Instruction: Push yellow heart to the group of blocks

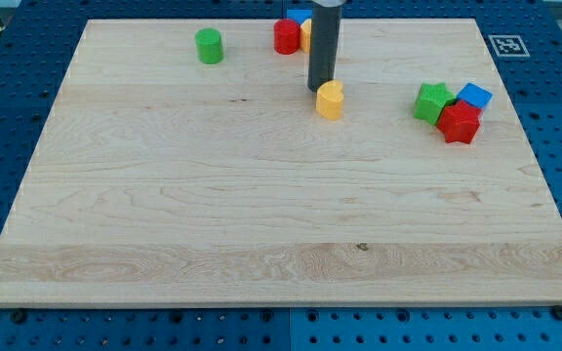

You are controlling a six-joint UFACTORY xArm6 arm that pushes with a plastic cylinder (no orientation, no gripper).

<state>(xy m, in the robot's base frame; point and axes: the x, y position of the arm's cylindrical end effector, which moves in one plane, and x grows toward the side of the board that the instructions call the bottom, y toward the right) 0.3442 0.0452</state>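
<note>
The yellow heart [330, 99] lies on the wooden board, right of centre near the view's top. My tip [319, 90] stands just at its upper left, touching or almost touching it. A group of three blocks sits at the view's right: a green star-like block [432, 101], a blue block [474, 96] and a red block [459, 123], pressed together. The heart is well to the left of that group.
A green cylinder [209, 46] stands at the top left. A red cylinder [286, 37], a yellow block [305, 37] and a blue block [299, 17] cluster at the top behind the rod. A fiducial tag [506, 44] marks the board's top right corner.
</note>
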